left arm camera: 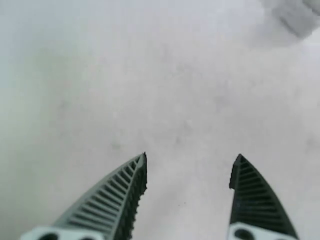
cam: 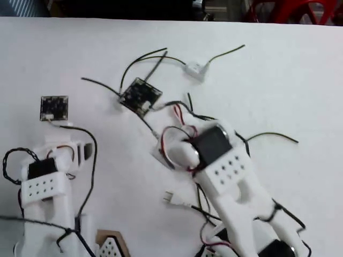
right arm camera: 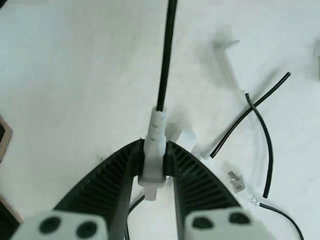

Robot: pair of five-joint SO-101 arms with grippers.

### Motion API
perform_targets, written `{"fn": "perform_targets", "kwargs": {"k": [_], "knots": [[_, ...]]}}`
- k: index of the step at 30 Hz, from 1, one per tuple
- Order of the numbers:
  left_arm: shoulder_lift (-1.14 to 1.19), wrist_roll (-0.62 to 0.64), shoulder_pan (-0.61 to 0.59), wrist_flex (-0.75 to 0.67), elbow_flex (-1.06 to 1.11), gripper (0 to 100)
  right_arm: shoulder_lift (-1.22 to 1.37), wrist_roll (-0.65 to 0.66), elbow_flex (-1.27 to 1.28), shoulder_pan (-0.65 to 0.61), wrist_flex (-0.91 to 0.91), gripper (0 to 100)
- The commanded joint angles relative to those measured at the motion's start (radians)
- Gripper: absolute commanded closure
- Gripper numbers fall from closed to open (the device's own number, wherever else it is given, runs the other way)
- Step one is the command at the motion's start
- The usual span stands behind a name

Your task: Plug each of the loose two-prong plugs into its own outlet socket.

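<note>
My right gripper (right arm camera: 154, 150) is shut on a white two-prong plug (right arm camera: 153, 162), whose black cable (right arm camera: 166, 60) runs away over the table. In the high view this gripper (cam: 163, 154) sits low over the table, beside its own tilted black camera board (cam: 140, 96). A second black camera board is at the left. My left gripper (left arm camera: 192, 160) is open over bare table, and the high view places it (cam: 86, 152) beside that left board, its own. One loose plug (cam: 170, 198) lies beside the right arm, a socket with a plug already in it at the back.
Thin black cables (cam: 270, 135) loop across the middle of the table around the tilted camera board. A brown-edged perforated piece (cam: 110, 245) lies at the front between the arms. The table's far edge (cam: 171, 19) runs along the back.
</note>
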Motion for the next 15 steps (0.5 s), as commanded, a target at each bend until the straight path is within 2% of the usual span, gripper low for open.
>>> {"fn": "perform_targets", "kwargs": {"k": [1,4,8,15], "knots": [[-0.197,0.011,0.128,0.101,-0.118,73,-0.136,-0.012,0.095,-0.002,-0.119,98.1],[-0.346,0.034,0.248,0.133,-0.143,73,-0.213,-0.075,0.209,-0.007,-0.236,98.1],[-0.483,0.153,0.383,0.124,-0.146,73,-0.306,-0.15,0.311,-0.035,-0.329,98.1],[-0.516,0.193,0.539,0.083,-0.149,73,-0.455,-0.16,0.462,-0.133,-0.427,98.1]]}}
